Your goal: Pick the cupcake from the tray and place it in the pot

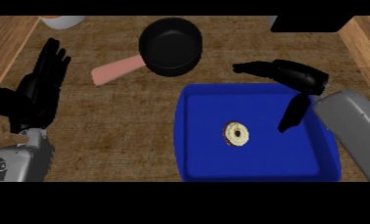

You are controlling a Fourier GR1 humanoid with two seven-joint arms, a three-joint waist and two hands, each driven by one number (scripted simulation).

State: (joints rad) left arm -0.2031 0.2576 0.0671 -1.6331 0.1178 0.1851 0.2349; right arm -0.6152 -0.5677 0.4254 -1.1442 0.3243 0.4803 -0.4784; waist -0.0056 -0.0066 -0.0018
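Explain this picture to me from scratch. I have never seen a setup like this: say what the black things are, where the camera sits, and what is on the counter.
The camera looks steeply down from a humanoid robot's head at a wooden counter. The black shapes are its hands on grey forearms. The left hand rests open at the left edge, fingers up. The right hand hangs over a blue tray, fingers open, holding nothing. A small cupcake lies in the tray. Above it sits a black pot with a pink handle.
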